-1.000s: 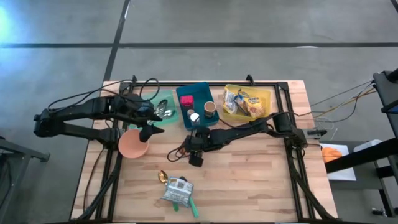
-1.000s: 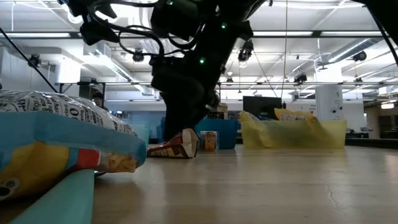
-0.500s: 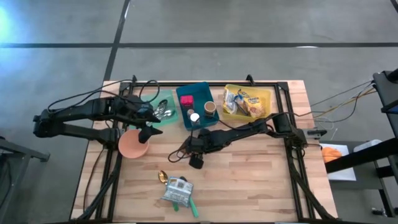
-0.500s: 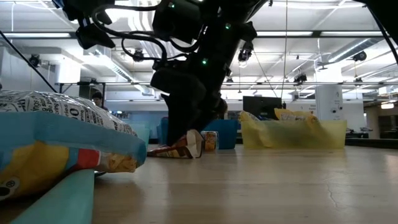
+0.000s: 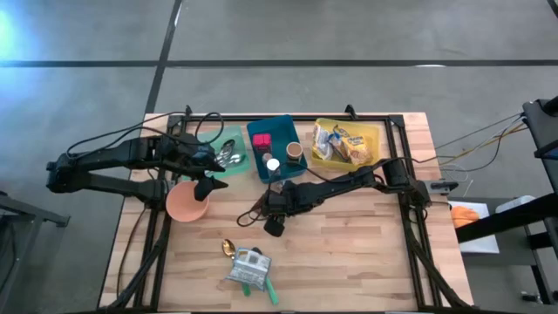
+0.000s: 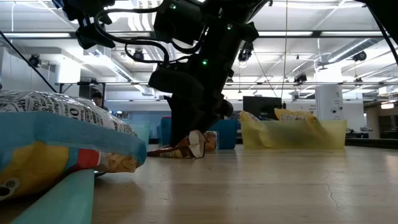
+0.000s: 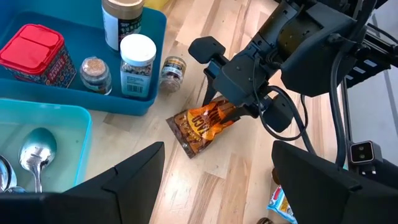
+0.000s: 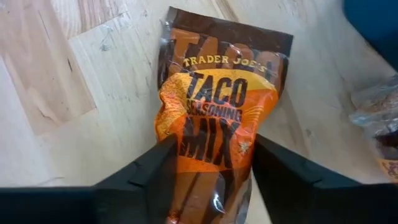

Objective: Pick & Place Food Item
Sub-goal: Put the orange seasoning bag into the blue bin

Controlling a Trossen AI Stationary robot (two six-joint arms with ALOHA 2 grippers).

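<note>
Looking down past two dark fingers point(image 7: 118, 186) spread wide at the frame's bottom, nothing between them. Blue tray point(image 7: 146, 93) holding a red tin point(image 7: 32, 53), a small spice jar point(image 7: 95, 73), a white-capped bottle point(image 7: 137, 65) and a gold-lidded jar point(image 7: 120, 18). Another little jar point(image 7: 171, 71) lying on the wooden table point(image 7: 217, 180) just beside that tray. Teal tray point(image 7: 68, 124) with a spoon point(image 7: 34, 152). Orange-and-brown seasoning packet point(image 7: 202, 127) flat on the wood, right gripper point(image 7: 239, 112) touching its far end.
</note>
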